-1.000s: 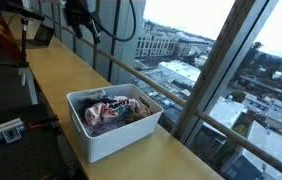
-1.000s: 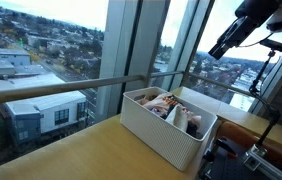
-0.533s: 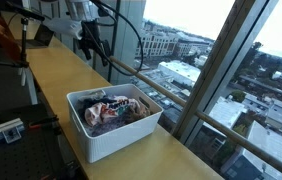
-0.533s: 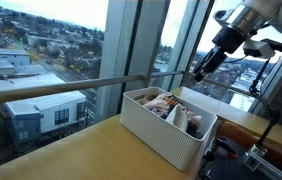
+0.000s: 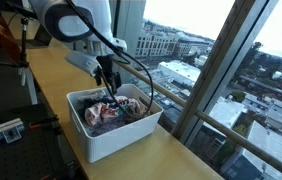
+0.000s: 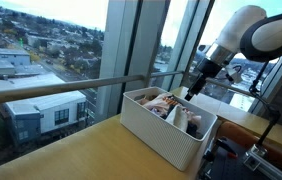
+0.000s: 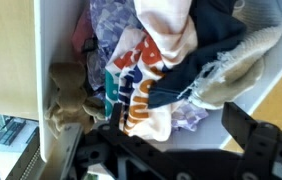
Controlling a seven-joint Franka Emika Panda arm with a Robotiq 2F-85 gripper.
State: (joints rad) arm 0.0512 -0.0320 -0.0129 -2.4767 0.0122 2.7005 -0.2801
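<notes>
plainly, the gripper (image 5: 107,82) hangs over the white bin (image 5: 112,142), above the end of the bin that faces the arm's side of the counter. its jaws stand wide apart and nothing is between them. in the wrist view both fingers frame the load from the lower edge of the picture and touch no cloth, as far as can be told. the bin stands on the wooden counter (image 5: 53,72), close to the counter's window-side edge and just beside the window rail (image 6: 51,90). it holds a heap of clothes (image 5: 112,110) that reaches about to the rim in both exterior views. in the wrist view the heap shows a white printed piece (image 7: 141,85) with orange and teal marks at its middle, a dark navy piece (image 7: 217,30) and a beige knit (image 7: 237,68) toward one long wall, and a brown plush teddy bear (image 7: 67,102) pressed against the opposite wall. assessment: the approach over the bin is made and the pincer is ready. no garment is gripped or lifted, and none lies on the counter outside the bin. in this inspector's judgement, the descent into the heap, the closing on a piece and any lifting out remain undone.
</notes>
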